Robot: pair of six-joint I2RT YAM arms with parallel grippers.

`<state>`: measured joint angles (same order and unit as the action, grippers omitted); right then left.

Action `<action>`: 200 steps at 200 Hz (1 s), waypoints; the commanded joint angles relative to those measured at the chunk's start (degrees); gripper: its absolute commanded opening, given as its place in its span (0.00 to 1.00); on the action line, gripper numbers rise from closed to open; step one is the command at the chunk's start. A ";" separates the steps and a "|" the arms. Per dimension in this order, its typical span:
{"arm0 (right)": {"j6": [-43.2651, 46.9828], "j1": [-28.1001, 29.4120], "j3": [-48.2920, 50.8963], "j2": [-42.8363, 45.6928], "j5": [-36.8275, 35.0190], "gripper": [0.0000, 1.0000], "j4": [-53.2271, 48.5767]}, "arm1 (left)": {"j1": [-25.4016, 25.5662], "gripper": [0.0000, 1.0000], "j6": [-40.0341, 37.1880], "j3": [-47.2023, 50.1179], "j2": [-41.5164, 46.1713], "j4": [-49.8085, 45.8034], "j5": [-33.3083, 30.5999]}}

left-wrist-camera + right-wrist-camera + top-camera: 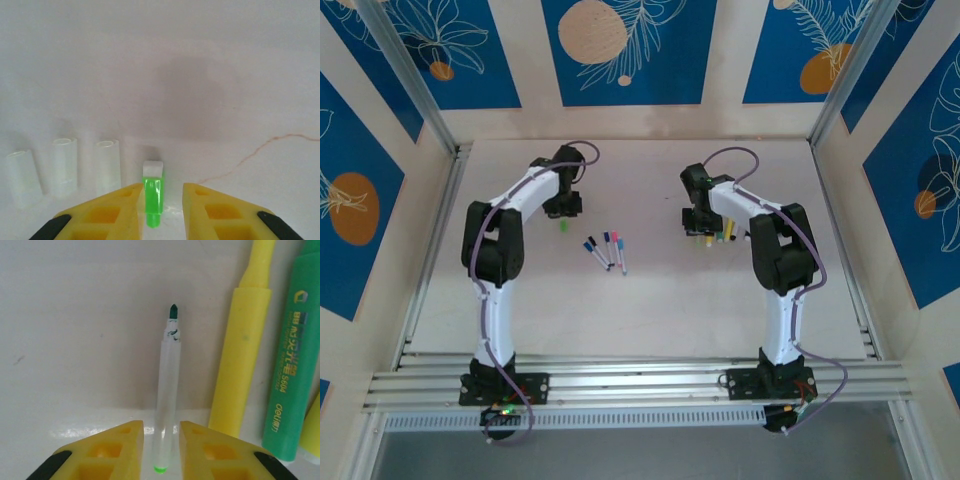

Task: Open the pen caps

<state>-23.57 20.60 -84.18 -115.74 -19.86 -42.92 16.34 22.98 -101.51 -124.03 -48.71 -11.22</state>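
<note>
Blue wall panels (620, 50) printed with pale leaves and orange discs close off the back and sides, and below them lies a pale counter (650, 310) with a metal rail along its lower edge. Two white and black arms rise from that rail, the left arm (495, 250) on the left of the overhead frame and the right arm (775, 250) on the right, both bent inward toward the upper middle.

The left hand (563, 210) points down at the counter. Seen from its wrist, the left hand (161, 189) has its yellow jaws parted around a green cap (152, 197), which lies flat at the bottom centre of the frame; the left jaw is against it or nearly so, and the right jaw stands clear. The right hand (705, 232) hangs low over the counter too. From its wrist, the right hand (161, 427) has its jaws slightly apart, with a narrow gap on either side of a white-barrelled pen (167, 385) lying between them, dark green tip bare and pointing up the frame.

To the right of that pen lie a yellow pen (240, 355) and a green pen (292, 355), side by side. In the middle of the overhead frame, a cluster of small capped pens (607, 250) lies between the arms. Three clear short tubes (65, 167) lie in a row at the left of the green cap.
</note>
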 commanded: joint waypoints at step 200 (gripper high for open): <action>-4.55 19.95 -8.95 1.99 8.78 0.35 -3.45 | 0.32 0.29 6.37 19.31 26.26 15.31 23.35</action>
<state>-26.28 38.02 -90.04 -110.08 -14.04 -44.42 16.40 28.25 -84.97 -99.79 -35.42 8.47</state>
